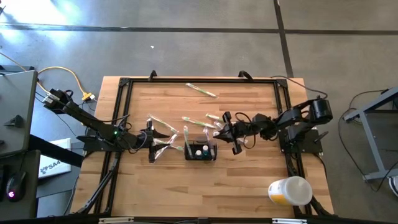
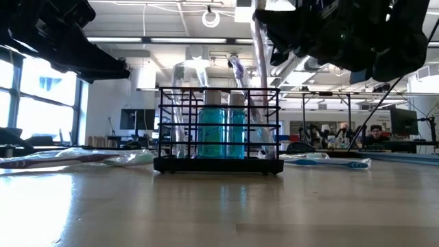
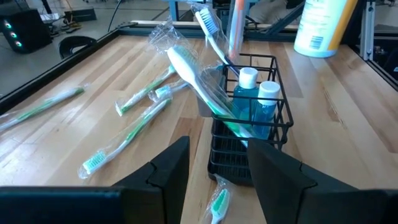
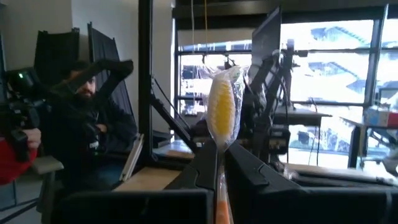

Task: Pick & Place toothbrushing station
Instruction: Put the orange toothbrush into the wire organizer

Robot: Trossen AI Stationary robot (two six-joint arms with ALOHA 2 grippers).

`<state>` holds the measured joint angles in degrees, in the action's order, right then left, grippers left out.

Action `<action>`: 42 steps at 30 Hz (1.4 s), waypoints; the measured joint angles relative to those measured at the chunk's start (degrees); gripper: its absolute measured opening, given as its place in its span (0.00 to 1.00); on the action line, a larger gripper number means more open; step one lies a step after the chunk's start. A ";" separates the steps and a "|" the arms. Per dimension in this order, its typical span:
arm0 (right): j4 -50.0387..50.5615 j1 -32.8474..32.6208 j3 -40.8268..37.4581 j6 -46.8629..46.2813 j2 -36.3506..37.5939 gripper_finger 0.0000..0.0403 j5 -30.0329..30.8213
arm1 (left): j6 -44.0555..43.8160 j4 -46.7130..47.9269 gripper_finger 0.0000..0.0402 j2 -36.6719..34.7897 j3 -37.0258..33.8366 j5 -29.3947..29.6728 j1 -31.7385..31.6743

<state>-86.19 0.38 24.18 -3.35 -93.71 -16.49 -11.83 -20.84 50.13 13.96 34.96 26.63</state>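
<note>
Gripping wrapped toothbrush (image 4: 222,112), right claw (image 4: 221,163)

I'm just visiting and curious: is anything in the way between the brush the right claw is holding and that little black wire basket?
Nothing visible blocks it. The right gripper holds a wrapped toothbrush beside the basket. Inside stand two blue bottles and other brushes.

arms: two, dark, jointed | left arm (image 1: 93,124): green indicator light, yellow cable at base | fingers (image 3: 171,171): black, angular
</note>
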 joint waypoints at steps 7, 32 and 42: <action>-0.17 -0.02 0.00 -0.03 -3.25 0.01 1.38 | -0.03 -0.02 0.40 0.00 0.00 0.00 0.00; 1.73 -0.50 0.00 -0.99 -3.32 0.02 1.35 | -0.43 -0.07 0.40 0.00 0.00 0.00 0.01; 1.38 -0.50 0.37 -1.34 -3.32 0.01 1.21 | -0.44 -0.09 0.40 0.00 0.00 0.02 0.00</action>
<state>-84.82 -0.12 24.55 -4.69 -97.03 -15.28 -12.27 -20.93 50.13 13.96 34.98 26.63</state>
